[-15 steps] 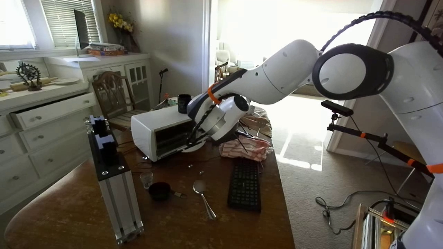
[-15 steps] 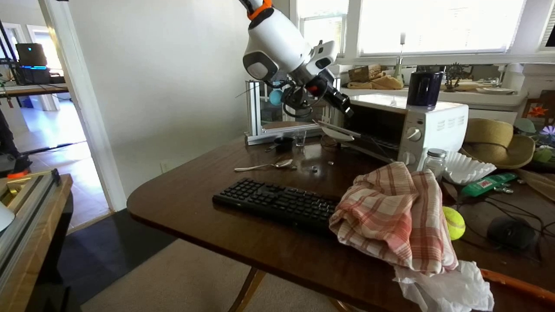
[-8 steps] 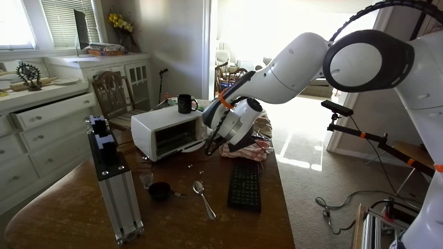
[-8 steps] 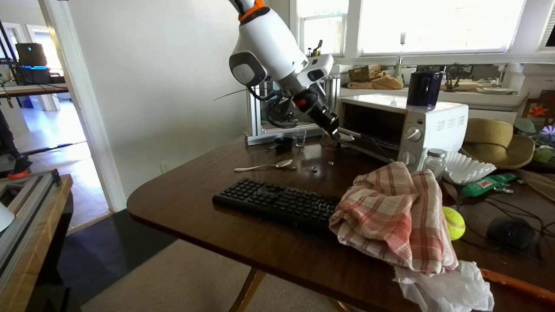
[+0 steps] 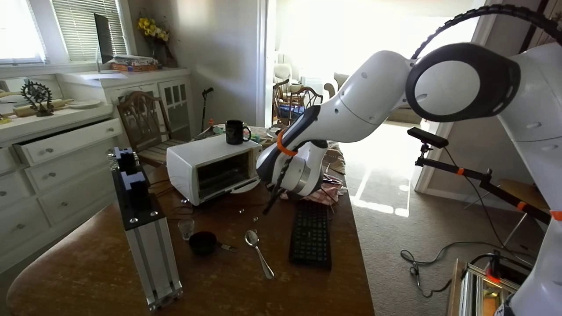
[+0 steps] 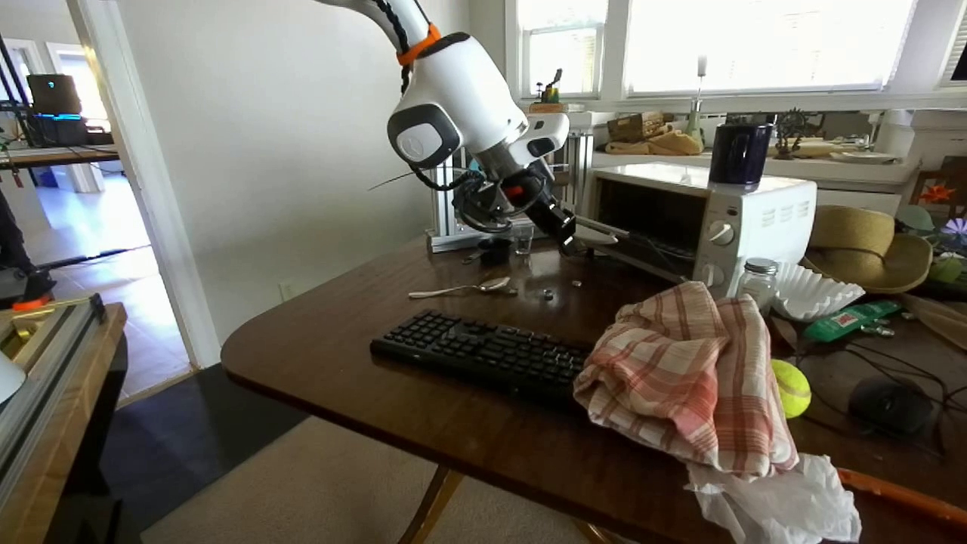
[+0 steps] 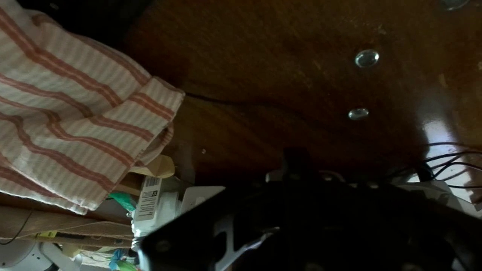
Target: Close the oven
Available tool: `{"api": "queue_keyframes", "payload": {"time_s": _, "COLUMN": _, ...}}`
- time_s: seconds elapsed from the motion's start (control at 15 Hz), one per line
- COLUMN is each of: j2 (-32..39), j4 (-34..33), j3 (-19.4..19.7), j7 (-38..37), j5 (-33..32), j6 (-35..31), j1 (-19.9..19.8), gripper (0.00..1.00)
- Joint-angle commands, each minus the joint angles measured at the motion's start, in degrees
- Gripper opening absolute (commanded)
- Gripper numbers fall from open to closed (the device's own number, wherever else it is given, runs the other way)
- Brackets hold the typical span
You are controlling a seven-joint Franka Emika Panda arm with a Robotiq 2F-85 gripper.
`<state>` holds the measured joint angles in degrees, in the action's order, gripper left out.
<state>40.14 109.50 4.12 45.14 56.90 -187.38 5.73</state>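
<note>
Jaws pressed together, the gripper (image 6: pixel 565 236) hangs near the open door (image 6: pixel 607 228) of the oven (image 5: pixel 210 151) on the table (image 6: pixel 325 340); contact, from here, is hard to judge. A hard shove could topple the mug (image 5: pixel 234 132) on top, plain in both exterior views, absent from the wrist view

Bright windows (image 6: pixel 767 47), pale walls (image 6: pixel 287 143), a wooden chair (image 5: pixel 160 149) near white drawers (image 5: pixel 72 166), sunlit carpet (image 5: pixel 386 175)

Fingers (image 6: pixel 563 229) together, slanted downward
</note>
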Motion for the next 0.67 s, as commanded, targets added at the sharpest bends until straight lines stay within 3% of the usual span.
{"api": "queue_keyframes", "payload": {"time_s": 0.0, "j2": 5.41, "j4": -5.90, "j3": -4.63, "j7": -0.46, "j5": 0.52, "j6": -4.52, "j1": -2.30, "gripper": 0.00}}
{"api": "queue_keyframes", "payload": {"time_s": 0.6, "j2": 14.78, "j4": -15.79, "j3": -17.21, "j7": -2.72, "j5": -4.50, "j6": -15.51, "j1": -10.09, "gripper": 0.00}}
